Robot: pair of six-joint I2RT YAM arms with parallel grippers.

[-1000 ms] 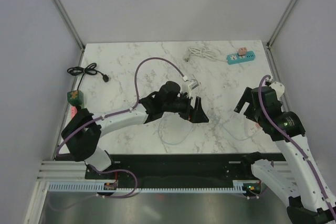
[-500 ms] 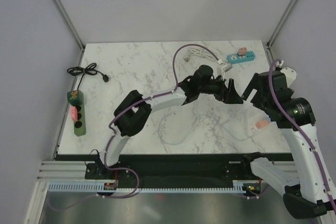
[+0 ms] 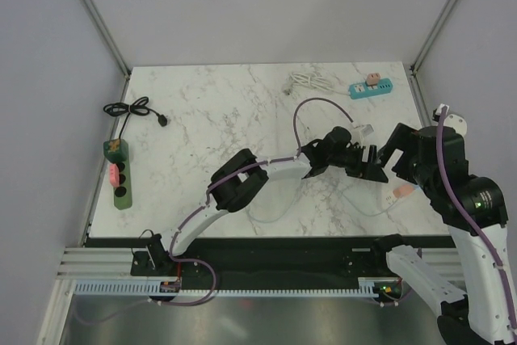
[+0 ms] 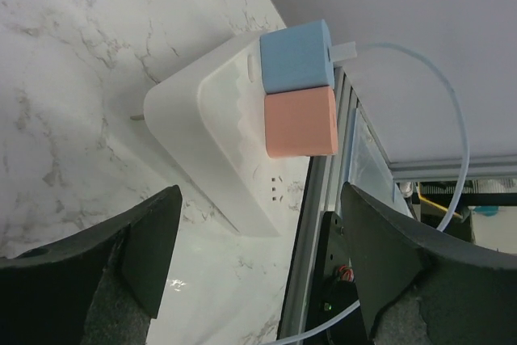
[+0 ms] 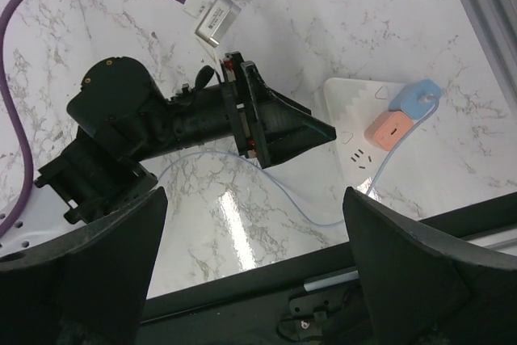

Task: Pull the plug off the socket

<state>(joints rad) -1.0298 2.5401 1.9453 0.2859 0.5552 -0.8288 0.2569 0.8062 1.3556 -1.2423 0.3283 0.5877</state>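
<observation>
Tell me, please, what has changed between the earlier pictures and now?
The left gripper swung right across the table to face the white socket, open, holding nothing. The right gripper shifted slightly right, also open. Teal strip, green strip and black cable stayed put.

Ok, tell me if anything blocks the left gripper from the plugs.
Nothing visible does. The left gripper is open and faces the pink plug and blue plug on the white socket, only bare tabletop between.
</observation>
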